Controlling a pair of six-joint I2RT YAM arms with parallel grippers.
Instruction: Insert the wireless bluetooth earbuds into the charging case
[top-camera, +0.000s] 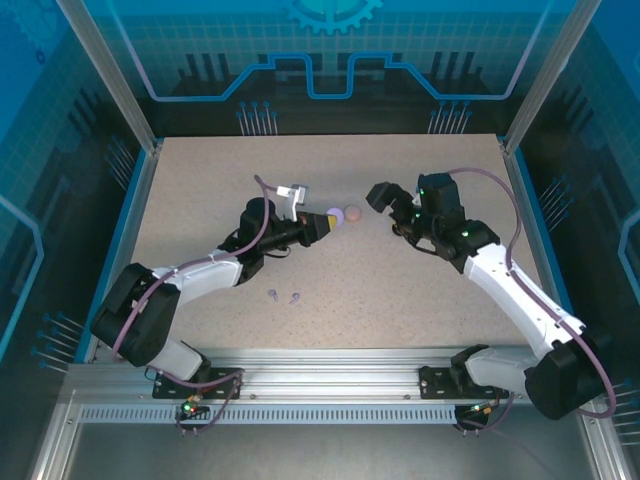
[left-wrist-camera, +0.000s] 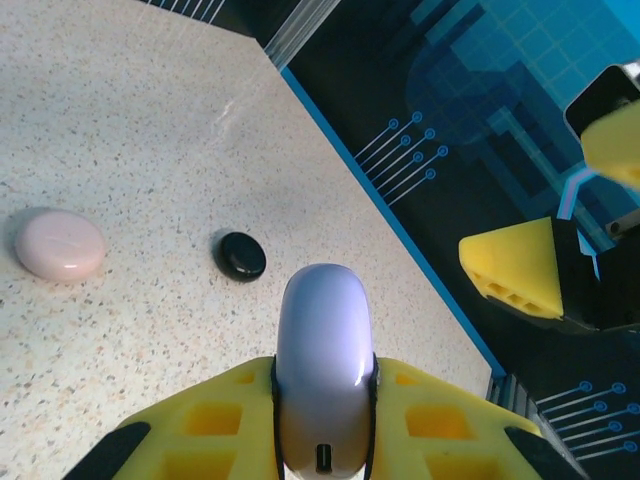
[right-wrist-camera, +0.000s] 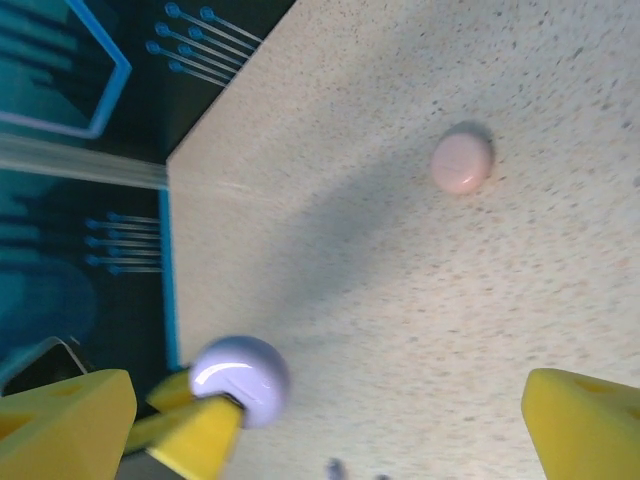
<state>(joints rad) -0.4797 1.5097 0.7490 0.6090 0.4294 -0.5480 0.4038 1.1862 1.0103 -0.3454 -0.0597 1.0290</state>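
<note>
My left gripper (left-wrist-camera: 322, 415) pinched the lilac case (left-wrist-camera: 322, 330); I saw the right gripper (right-wrist-camera: 330, 410) spread wide over the tabletop (right-wrist-camera: 420, 300)

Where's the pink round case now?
Top view: the glossy pink round case lies on the speckled table near its centre, just right of the lilac round case held in the left gripper.

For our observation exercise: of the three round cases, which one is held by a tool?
The lilac case, gripped edge-on in the left tool; the pink case and black case lie flat on the table.
</note>
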